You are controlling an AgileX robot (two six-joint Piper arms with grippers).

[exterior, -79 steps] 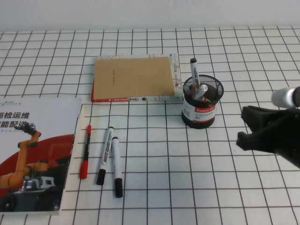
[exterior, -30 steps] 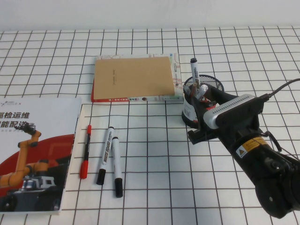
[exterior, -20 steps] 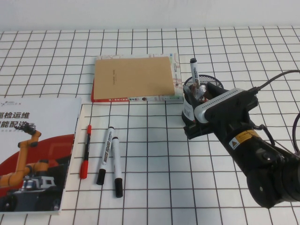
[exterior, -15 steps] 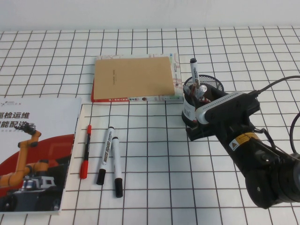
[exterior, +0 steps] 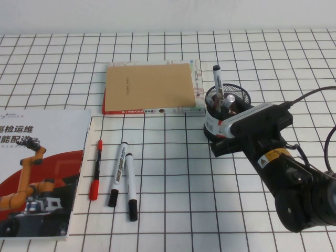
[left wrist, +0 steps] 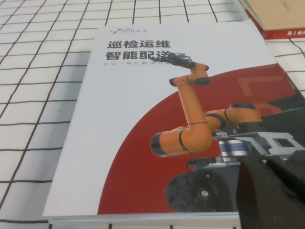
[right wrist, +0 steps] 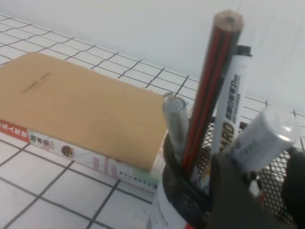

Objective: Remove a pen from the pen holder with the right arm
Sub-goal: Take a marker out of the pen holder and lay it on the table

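Black mesh pen holder (exterior: 212, 123) beside the kraft-covered book (exterior: 149, 86); right gripper (right wrist: 271, 191) set at it for the pick.
Jaws apart, straddling the grey-capped marker (right wrist: 267, 136), judged ready to pinch its exposed top; contact not evident. Left gripper (left wrist: 274, 191) parked over the brochure (left wrist: 143, 119); state cannot be told.
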